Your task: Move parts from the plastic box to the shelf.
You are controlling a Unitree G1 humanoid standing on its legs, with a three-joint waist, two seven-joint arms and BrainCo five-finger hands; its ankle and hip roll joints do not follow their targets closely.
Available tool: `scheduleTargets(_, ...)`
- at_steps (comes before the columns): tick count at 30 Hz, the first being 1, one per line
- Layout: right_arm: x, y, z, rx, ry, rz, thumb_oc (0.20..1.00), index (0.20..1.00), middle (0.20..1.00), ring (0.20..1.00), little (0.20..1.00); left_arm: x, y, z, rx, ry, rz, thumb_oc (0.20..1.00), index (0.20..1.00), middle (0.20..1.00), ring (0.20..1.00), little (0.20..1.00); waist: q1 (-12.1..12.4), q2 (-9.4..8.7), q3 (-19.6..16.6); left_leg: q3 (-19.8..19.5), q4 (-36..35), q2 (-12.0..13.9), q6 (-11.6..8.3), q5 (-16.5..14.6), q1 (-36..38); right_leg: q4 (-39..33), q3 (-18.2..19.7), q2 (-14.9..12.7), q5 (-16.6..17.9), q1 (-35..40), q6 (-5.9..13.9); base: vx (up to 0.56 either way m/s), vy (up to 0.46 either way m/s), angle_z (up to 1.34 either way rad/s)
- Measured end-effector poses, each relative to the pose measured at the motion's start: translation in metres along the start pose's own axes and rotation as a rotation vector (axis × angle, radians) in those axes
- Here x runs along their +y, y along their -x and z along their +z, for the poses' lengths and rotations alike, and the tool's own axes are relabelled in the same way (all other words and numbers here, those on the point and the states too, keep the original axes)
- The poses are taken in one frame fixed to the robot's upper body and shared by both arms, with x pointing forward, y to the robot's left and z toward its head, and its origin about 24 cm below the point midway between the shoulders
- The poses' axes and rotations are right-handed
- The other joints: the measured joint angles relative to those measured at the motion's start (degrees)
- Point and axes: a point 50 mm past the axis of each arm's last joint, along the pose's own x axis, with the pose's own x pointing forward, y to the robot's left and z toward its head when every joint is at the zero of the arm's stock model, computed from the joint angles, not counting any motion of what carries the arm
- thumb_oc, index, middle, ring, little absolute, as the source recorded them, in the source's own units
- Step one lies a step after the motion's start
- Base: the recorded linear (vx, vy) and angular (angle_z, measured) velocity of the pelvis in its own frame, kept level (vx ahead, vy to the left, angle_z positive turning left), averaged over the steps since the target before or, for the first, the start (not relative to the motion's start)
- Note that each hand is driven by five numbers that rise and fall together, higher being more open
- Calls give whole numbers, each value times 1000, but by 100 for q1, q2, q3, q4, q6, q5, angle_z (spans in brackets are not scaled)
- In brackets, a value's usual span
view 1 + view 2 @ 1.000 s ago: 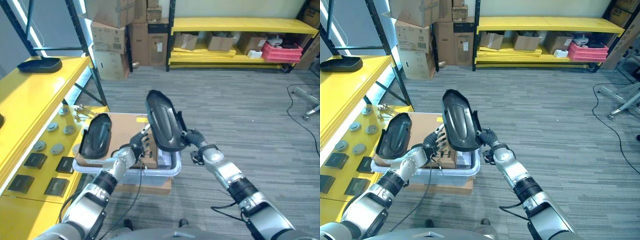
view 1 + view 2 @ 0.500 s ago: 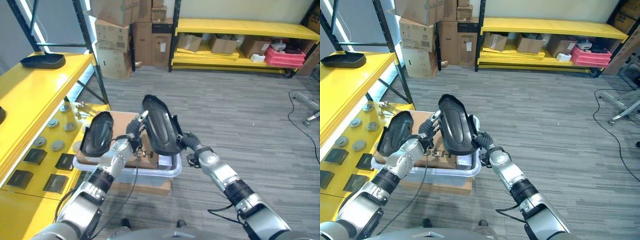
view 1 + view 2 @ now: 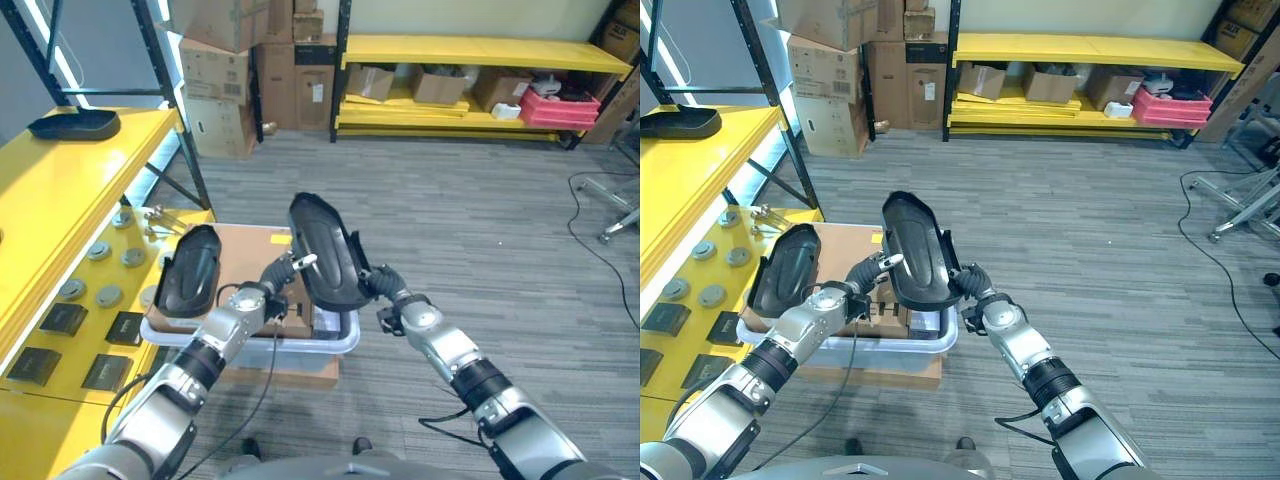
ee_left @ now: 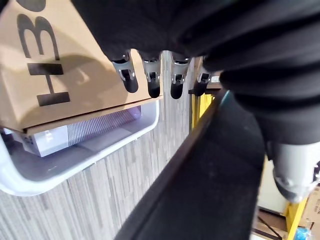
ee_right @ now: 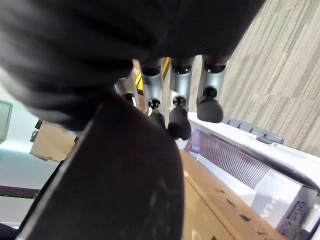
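A: Hanging over the plastic box (image 3: 340, 345), a long black moulded part (image 3: 325, 250) is held upright between the two hands. The right hand (image 3: 973, 288) is curled round its lower right edge, the fingers (image 5: 178, 122) wrapped onto the shell. The left hand (image 3: 281, 277) is set against the other side with its fingers (image 4: 152, 80) stretched fairly straight, so support is given there more than grip.

B: So the load is carried mostly by one side. If the right-hand hold is loosened during the swing, a twist and a drop back onto the cardboard (image 3: 250, 250) in the box can be expected.

A: A second black part (image 3: 190, 270) is seen leaning at the box's left end, toward the yellow shelf (image 3: 70, 200). It lies on the likely path, and could be clipped and knocked over if the carried piece is kept low.

B: And the shelf?

A: Small round and square pieces (image 3: 100, 295) are laid out on the lower level. A crowded landing is judged the other risk; the upper level, where one dark tray-like part (image 3: 75, 125) is resting, looks safer.
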Motion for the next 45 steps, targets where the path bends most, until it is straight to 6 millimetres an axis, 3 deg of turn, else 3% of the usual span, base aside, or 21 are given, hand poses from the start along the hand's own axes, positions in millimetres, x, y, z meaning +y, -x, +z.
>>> scheduleTargets(9,1,0,0,0,-4,2,200,200,200,200,200,-1,-1,-1,3,-18,26,1000,1000,1000,1000,1000,2,8,-3,4,1,0,-1,-2,4,1,4,0,7,1,-9,0,0,0)
scheduleTargets(22,3,0,1,3,-37,-8,200,200,200,200,200,-13,3,17,-102,-20,-23,1000,1000,1000,1000,1000,5,38,-16,4,0,0,-1,-1,11,0,3,0,16,5,-20,0,0,0)
scheduleTargets(23,3,0,1,3,-37,-8,200,200,200,200,200,-13,3,17,-102,-21,-24,928,928,928,928,928,5,38,-16,5,0,1,-1,-2,12,0,4,0,16,5,-20,0,0,0)
scheduleTargets(24,3,0,1,3,-37,-8,200,200,200,200,200,-13,3,17,-101,-23,-25,325,325,325,325,325,6,38,-16,8,-1,1,-1,-2,12,0,6,0,16,5,-20,0,0,0)
scheduleTargets(25,3,0,0,3,-37,-9,200,200,200,200,200,-12,3,17,-100,-25,-24,200,200,200,200,200,6,38,-16,10,-1,1,-1,-2,13,-1,7,0,16,5,-20,0,0,0)
scheduleTargets(39,5,0,3,-8,-43,-8,200,200,200,200,200,-7,3,11,-83,-124,3,200,200,200,200,200,-18,40,-17,58,-1,3,-7,-8,63,0,53,0,20,14,-19,1,-1,-1)
scheduleTargets(45,4,0,3,-6,-52,-22,200,200,200,200,200,-10,1,5,-70,-34,5,200,200,200,200,200,0,43,-21,113,-24,11,-19,-33,103,-5,119,6,-6,10,13,2,-8,-6)
